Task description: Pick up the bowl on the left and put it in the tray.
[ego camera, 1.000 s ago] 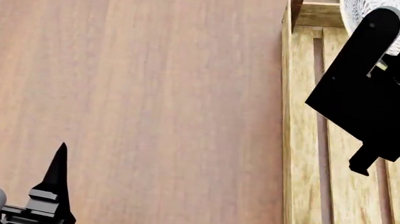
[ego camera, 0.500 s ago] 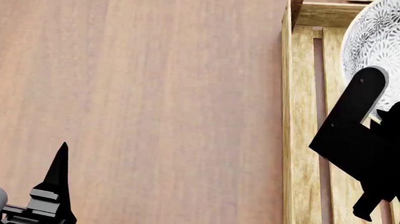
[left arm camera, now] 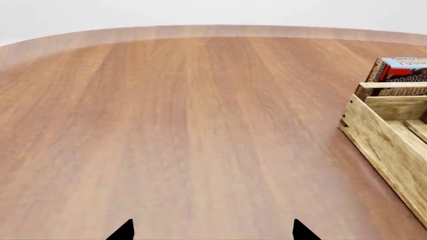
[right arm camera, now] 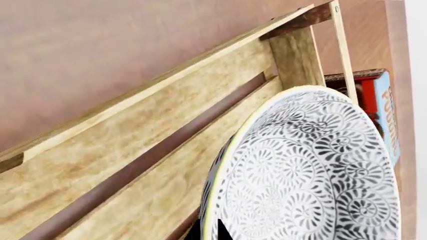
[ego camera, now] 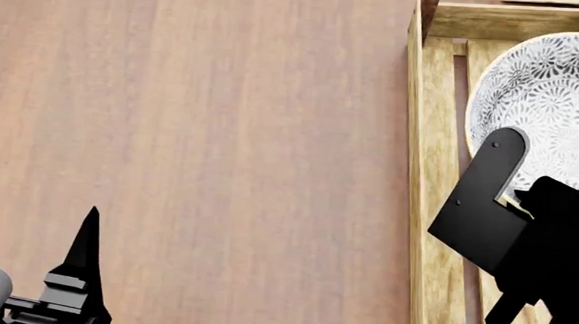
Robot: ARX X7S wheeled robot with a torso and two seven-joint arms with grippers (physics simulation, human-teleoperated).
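The bowl (ego camera: 556, 93), white with a grey-blue floral pattern, hangs tilted over the far end of the tray (ego camera: 432, 139), a light-wood slatted crate. My right gripper (ego camera: 511, 188) is shut on the bowl's near rim. In the right wrist view the bowl (right arm camera: 313, 175) takes up the lower right, with its yellowish rim pinched at my right gripper (right arm camera: 208, 234) and the tray's slats (right arm camera: 153, 135) behind it. Whether the bowl touches the tray floor, I cannot tell. My left gripper (ego camera: 35, 211) stays open over bare table at the near left, and the left wrist view shows nothing held in my left gripper (left arm camera: 213, 231).
A chocolate pudding box (left arm camera: 400, 70) stands just beyond the tray's far end (left arm camera: 387, 130), and it also shows past the bowl as the pudding box (right arm camera: 383, 105). The wooden table (ego camera: 193, 128) spreads left of the tray, and its curved far edge (left arm camera: 213, 32) is visible.
My right gripper has carried the bowl nearer and slightly left over the tray, so much more of the bowl shows. The left arm has not moved.
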